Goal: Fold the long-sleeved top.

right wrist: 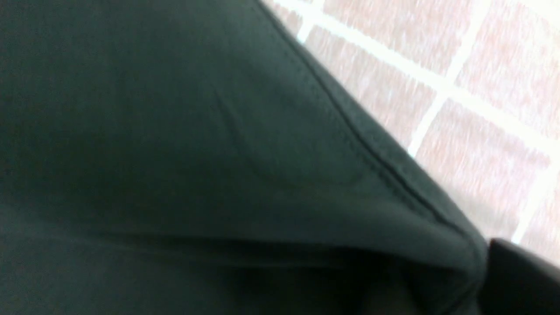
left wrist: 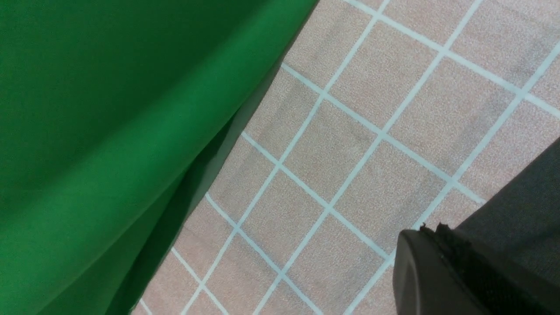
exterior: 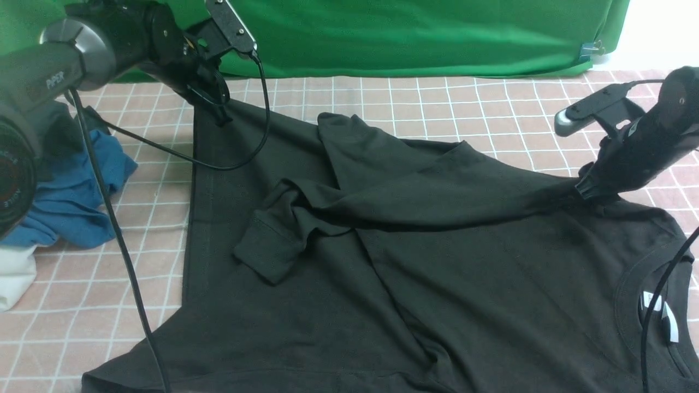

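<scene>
Holding up the far left hem corner of the long-sleeved top (exterior: 437,262) with the left pincer, jaws fully together. Showing, in the left wrist view, two dark fingers pressed together with black cloth lying right against them.

Touching the right pincer (exterior: 590,190) down at the top's far shoulder on the right side, with the fabric rising in a ridge toward its tip. Catching only a sliver of finger (right wrist: 520,280) in the right wrist view, with a stitched fold of cloth bunching against it. Not giving any view of the gap there, so not telling wide from narrow, nor whether the cloth is gripped.

Lying spread across the checked table (exterior: 437,98) between the two pincers, with the hem to the left and the round neck with its white label (exterior: 673,327) at the near right. Trailing one sleeve across the body from the right pincer toward the left, ending in a rumpled cuff (exterior: 267,256) near the middle.

Leaving a blue garment (exterior: 76,185) bunched near the table's left side, just clear of the top and partly under the left arm. Backing onto a green backdrop (exterior: 409,33) along the far edge.
</scene>
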{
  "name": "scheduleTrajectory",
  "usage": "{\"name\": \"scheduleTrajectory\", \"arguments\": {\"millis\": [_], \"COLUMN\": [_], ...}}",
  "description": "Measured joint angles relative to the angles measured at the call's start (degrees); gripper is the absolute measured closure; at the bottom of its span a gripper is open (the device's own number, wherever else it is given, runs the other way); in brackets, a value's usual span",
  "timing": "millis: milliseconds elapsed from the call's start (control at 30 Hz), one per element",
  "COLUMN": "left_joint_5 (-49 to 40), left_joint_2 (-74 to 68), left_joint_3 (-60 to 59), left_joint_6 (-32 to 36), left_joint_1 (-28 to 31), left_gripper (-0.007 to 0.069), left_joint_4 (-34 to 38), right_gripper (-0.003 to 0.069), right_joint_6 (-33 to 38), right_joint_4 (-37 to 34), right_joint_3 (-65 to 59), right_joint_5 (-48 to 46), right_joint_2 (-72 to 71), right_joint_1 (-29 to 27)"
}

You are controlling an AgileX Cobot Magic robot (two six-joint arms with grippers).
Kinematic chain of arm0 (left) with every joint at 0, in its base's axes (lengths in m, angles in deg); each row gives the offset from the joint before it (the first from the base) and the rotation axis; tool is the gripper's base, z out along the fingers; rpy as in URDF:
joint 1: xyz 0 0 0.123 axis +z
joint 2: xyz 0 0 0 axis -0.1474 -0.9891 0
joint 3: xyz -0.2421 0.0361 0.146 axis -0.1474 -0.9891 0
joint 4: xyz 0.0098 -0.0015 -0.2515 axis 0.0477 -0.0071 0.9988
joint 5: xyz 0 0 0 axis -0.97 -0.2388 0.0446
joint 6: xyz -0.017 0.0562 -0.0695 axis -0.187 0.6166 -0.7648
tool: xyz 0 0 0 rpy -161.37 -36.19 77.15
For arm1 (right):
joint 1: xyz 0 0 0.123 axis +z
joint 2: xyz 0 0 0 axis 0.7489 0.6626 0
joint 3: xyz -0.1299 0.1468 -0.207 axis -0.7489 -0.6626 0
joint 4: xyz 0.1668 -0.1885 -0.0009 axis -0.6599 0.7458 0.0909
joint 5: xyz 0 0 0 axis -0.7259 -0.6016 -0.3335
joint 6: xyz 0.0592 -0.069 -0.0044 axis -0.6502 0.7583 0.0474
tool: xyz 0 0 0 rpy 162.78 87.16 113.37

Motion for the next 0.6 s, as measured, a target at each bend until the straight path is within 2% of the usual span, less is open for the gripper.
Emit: {"name": "scheduleTrajectory", "arguments": {"millis": [33,67,133,400,600], "left_joint_5": [0.0,0.0,0.0,0.0,0.8], "left_joint_2": [0.0,0.0,0.0,0.0,0.0], "left_joint_3": [0.0,0.0,0.0,0.0,0.0], "left_joint_6": [-0.2,-1.2,-3.1,-5.0,-5.2], "left_joint_1": [0.0,0.2,1.0,4.4,4.7], "left_gripper": [0.0604,0.0604,0.0604,0.0604,0.0604], "left_joint_4": [-0.5,-1.2,-2.1,-2.6,-1.7], "right_gripper": [0.0418,0.0515,0.0597,0.0615,0.0615], "right_joint_6": [0.1,-0.1,-0.7,-1.0,-1.1], "right_joint_4": [0.0,0.0,0.0,-0.3,-0.7], "right_joint_3": [0.0,0.0,0.3,2.7,2.7], "right_joint_5": [1.0,2.6,4.6,10.5,16.5], "right_joint_2": [0.2,0.2,0.2,0.2,0.3], "right_joint_1": [0.0,0.0,0.0,-2.0,-4.0]}}
